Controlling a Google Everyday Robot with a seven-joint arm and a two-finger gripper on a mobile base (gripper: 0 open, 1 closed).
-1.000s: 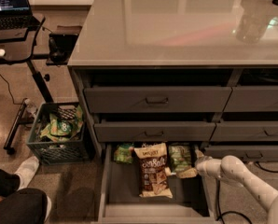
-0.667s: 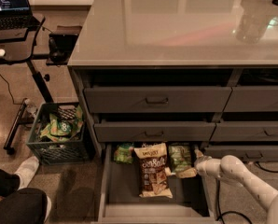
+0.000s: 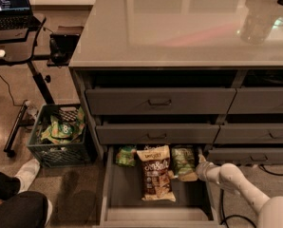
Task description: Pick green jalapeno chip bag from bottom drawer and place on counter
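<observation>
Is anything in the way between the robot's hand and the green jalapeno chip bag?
Nothing visible is. The gripper is at the right side of the bottom drawer, right beside the green jalapeno chip bag. The brown bag lies on the chip bag's other side, away from the gripper.

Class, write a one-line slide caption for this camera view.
Gripper at the green chip bag, beside a brown bag in the open bottom drawer under the counter.
</observation>
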